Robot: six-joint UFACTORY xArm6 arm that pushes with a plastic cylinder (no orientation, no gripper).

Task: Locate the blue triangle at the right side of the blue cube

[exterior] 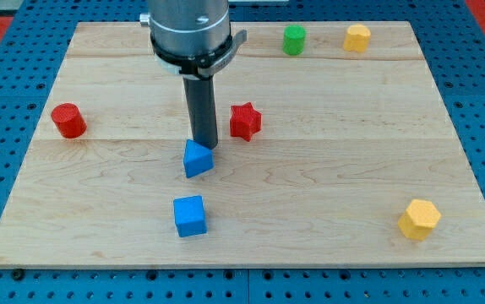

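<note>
The blue triangle (pixel 197 159) lies near the board's middle. The blue cube (pixel 190 215) sits just below it, toward the view's bottom, with a small gap between them. My tip (pixel 203 143) stands at the triangle's upper edge, touching or almost touching it. The dark rod rises from there to the grey arm body at the view's top.
A red star (pixel 245 121) lies just right of the rod. A red cylinder (pixel 69 120) is at the left. A green cylinder (pixel 293 40) and a yellow block (pixel 356 37) are at the top right. A yellow hexagon (pixel 418 219) is at the bottom right.
</note>
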